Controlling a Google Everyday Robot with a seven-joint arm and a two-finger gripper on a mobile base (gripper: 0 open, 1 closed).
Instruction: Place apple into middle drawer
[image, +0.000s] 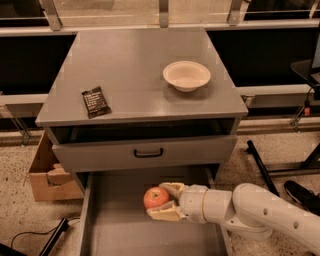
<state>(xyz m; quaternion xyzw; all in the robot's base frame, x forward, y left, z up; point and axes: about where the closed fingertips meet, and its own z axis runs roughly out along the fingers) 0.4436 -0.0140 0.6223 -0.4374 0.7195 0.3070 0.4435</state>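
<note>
The red-orange apple (156, 197) is held between the two cream fingers of my gripper (161, 200), which reaches in from the right on a white arm. Gripper and apple hang low over the grey floor of the open middle drawer (120, 230), near its middle and toward the back. The drawer box is pulled out below the grey drawer front with the black handle (148, 153). I cannot tell whether the apple touches the floor.
On the grey cabinet top (135, 65) stand a white bowl (186, 75) at the right and a dark snack packet (95, 101) at the left. A cardboard box (47, 175) sits on the floor left of the cabinet. Black chair legs (265, 165) are at the right.
</note>
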